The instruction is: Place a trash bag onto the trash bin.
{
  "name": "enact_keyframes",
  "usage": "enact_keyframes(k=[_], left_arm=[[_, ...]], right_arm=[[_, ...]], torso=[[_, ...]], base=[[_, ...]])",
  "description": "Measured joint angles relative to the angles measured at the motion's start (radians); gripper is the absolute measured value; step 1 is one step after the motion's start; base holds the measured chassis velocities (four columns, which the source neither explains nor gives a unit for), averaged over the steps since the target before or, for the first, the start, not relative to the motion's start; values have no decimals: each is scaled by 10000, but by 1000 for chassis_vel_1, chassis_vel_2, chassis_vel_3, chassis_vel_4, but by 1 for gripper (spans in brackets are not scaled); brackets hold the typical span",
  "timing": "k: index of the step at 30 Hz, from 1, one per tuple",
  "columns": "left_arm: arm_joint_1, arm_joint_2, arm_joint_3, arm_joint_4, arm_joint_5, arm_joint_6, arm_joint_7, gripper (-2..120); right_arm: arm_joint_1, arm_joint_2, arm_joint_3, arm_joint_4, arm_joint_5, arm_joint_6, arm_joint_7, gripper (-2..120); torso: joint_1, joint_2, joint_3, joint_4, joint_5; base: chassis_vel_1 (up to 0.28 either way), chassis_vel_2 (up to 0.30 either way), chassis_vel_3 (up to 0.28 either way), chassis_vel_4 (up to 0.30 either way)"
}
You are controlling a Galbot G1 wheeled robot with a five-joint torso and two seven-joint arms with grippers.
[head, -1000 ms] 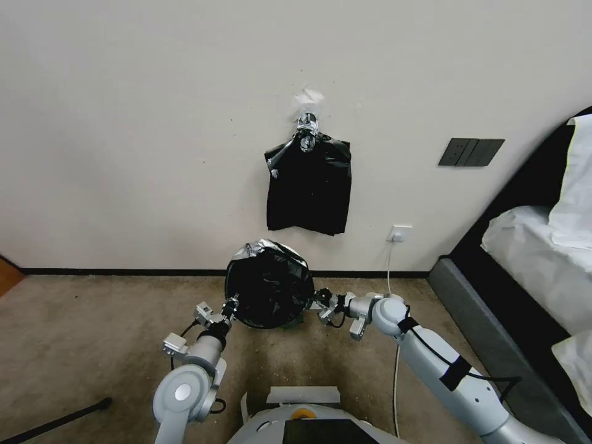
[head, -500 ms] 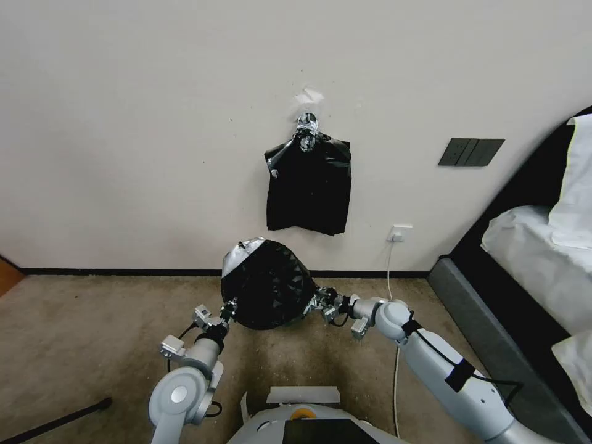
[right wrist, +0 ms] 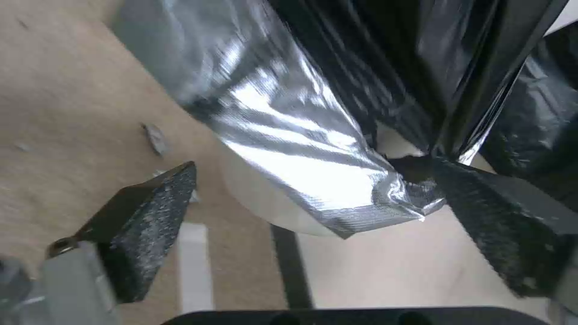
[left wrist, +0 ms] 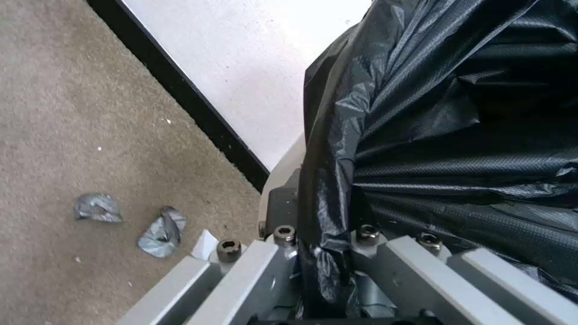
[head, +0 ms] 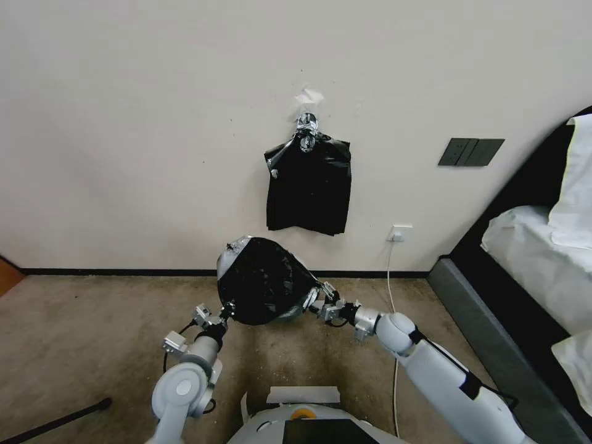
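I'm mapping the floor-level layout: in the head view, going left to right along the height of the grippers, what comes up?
Left gripper → trash bag stretched between both → right gripper → white cable hanging from the wall socket → bed frame.

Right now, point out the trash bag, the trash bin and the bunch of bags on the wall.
trash bag (head: 262, 280): head view, crinkled middle.
trash bin (right wrist: 259, 192): right wrist view, cream wall below the bag.
bunch of bags (head: 308, 188): head view, flat middle.
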Motion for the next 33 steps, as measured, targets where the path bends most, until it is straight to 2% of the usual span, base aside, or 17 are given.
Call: enact_keyframes(k=[5, 6, 9, 11, 12, 13, 14, 15, 17, 19, 21, 23, 24, 27, 28, 31, 33], left_arm=[[-86, 125, 55, 165, 328, -12, -21, 1], [-86, 296, 135, 293, 621, -9, 8, 1], [-84, 557, 242, 438, 1013, 7, 122, 1], [-57, 1084, 467, 678, 1866, 29, 530, 1], [-57, 1084, 467, 678, 1866, 29, 530, 1], [-56, 1203, 527, 716, 2097, 35, 628, 1], [-80, 1399, 664, 759, 2598, 44, 820, 1], [-80, 1399, 664, 759, 2598, 44, 820, 1], [-117, 1517, 869, 729, 3478, 49, 1212, 1], [-116, 1526, 921, 699, 3736, 51, 1336, 1], [-59, 1531, 1086, 577, 4660, 51, 1817, 1], [-39, 1530, 1110, 551, 4850, 46, 1888, 1], [27, 1533, 1147, 533, 5460, -29, 2112, 1], [92, 1567, 1164, 532, 5817, -112, 2262, 1], [161, 1591, 1170, 505, 6053, -174, 2377, 1], [216, 1562, 1171, 503, 6343, -278, 2496, 1], [220, 1556, 1170, 504, 6356, -285, 2501, 1]], right_arm=[[-416, 9, 547, 107, 1147, 305, -628, 100], [-578, 58, 861, 219, 1686, 276, -635, 100], [-705, 146, 1332, 356, 2037, 142, -418, 100], [-682, 201, 1994, 836, 2428, -602, 1177, 100], [-682, 201, 1994, 836, 2428, -602, 1177, 100], [-618, 189, 2042, 1066, 2589, -891, 1647, 100], [-357, 83, 2020, 1812, 3049, -1521, 2643, 100], [-357, 83, 2020, 1812, 3049, -1521, 2643, 100], [61, -339, 1494, 2986, 2954, -2156, 2934, 100], [181, -484, 1209, 3309, 2726, -2452, 2882, 100], [687, -940, -22, 4124, 1806, -3832, 2598, 100], [825, -1003, -334, 4217, 1651, -4107, 2527, 100], [1329, -1057, -1118, 4250, 1161, -4737, 2175, 100], [1865, -984, -1690, 4039, 721, -4956, 1849, 100], [2585, -813, -2429, 3696, 462, -5220, 1604, 100], [3393, -567, -3108, 3243, 354, -5468, 1527, 100], [3418, -560, -3129, 3229, 350, -5476, 1524, 100]], torso=[[0, 0, 0, 1, 1], [0, 0, 0, 0, 0], [0, 0, 0, 0, 1], [0, 0, 0, -4, 0], [0, 0, 0, -4, 0], [0, 0, 0, -5, 2], [0, 0, 0, 0, 1], [0, 0, 0, 0, 1], [0, 0, 0, 4, -4], [0, 0, 0, 3, -1], [0, 0, 0, -2, -4], [-1, 0, 0, -2, -3], [0, 0, 0, -2, 1], [0, 0, 0, 0, -1], [0, 0, 1, 3, 3], [0, 0, 1, 4, 0], [0, 0, 0, 4, 0]], base=[[0, 0, 0, 0], [0, 0, 0, 0], [0, 0, 0, 0], [0, 0, 0, 0], [0, 0, 0, 0], [0, 0, 0, 0], [0, 0, 0, 0], [0, 0, 0, 0], [0, 0, 0, 0], [0, 0, 0, 0], [0, 0, 0, 0], [0, 0, 0, 0], [0, 0, 0, 0], [0, 0, 0, 0], [0, 0, 0, 0], [0, 0, 0, 0], [0, 0, 0, 0]])
